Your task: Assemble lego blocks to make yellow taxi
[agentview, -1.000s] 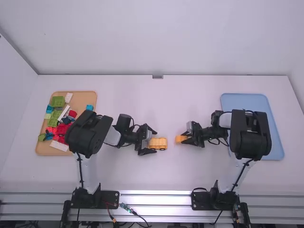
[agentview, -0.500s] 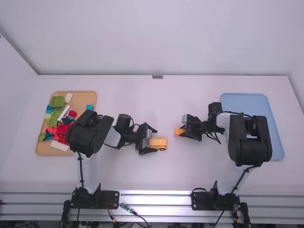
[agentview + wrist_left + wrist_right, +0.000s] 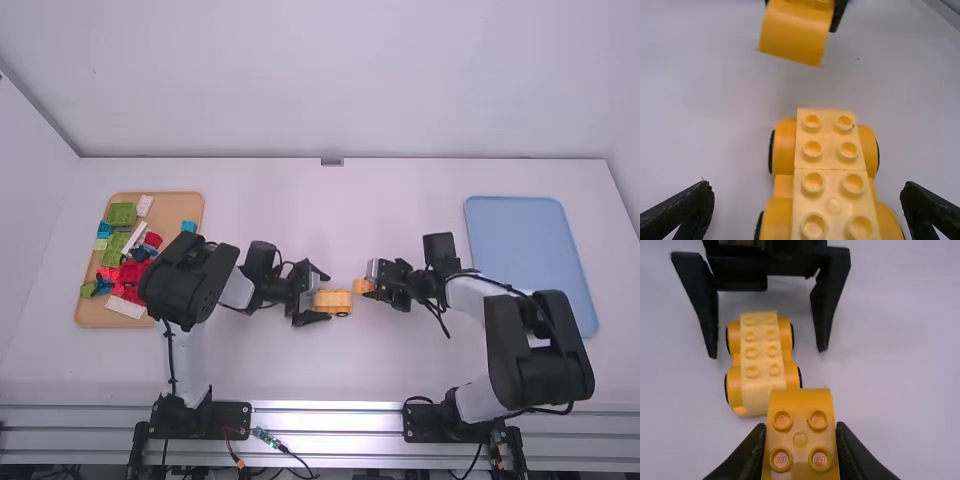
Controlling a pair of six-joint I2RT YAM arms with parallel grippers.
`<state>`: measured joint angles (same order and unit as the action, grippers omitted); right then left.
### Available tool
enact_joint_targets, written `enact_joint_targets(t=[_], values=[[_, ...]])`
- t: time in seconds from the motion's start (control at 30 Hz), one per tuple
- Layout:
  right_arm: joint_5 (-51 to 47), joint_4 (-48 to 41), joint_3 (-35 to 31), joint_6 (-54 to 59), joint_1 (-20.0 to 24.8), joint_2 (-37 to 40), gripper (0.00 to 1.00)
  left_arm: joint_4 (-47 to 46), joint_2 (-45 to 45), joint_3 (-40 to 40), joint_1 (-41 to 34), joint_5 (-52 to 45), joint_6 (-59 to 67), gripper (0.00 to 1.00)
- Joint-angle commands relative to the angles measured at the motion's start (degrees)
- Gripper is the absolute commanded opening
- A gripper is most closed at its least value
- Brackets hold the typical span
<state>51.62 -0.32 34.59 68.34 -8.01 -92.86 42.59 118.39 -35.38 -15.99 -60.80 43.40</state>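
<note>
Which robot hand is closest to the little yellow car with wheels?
Left. The left gripper has its open fingers either side of the car, with gaps between. The right gripper is off the car's right end, gripping a yellow block.

two arms (image 3: 190,283), two trays (image 3: 530,235), one wheeled yellow base (image 3: 830,155), one separate yellow block (image 3: 800,440)

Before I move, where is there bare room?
Widest: the far stretch of white table, between the tan tray and blue tray; the blue tray itself is also free. Crowded: the tan tray's heap of blocks, and where the right gripper holds a yellow block near the car base inside the open left gripper.
</note>
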Motion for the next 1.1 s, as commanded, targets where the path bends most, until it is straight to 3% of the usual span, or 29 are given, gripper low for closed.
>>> enact_joint_targets(t=[0.0, 0.27, 0.4, 0.63, 1.07], values=[[4.8, 0.0, -0.9, -0.2, 0.0, 0.9, 0.0, 1.0, 0.4, 1.8, -0.7, 1.1, -0.1, 0.99], [7.3, 0.0, -0.9, -0.6, -0.3, 0.6, 0.0, 4.7, 0.4, 3.8, -2.1, 3.5, -0.1, 0.99], [7.0, 0.1, -0.9, -0.6, -2.7, 0.6, 0.0, 1.6, 0.5, 2.1, -2.1, 3.2, 1.8, 1.0], [7.1, 1.0, -0.9, -0.5, -4.5, 0.5, 0.0, -6.2, 0.6, -1.4, -2.0, 3.3, 5.1, 0.86], [8.9, 1.6, -0.9, -1.2, -4.5, 0.4, 0.0, -4.2, 0.6, 0.3, -2.0, 3.3, 8.2, 0.64]])
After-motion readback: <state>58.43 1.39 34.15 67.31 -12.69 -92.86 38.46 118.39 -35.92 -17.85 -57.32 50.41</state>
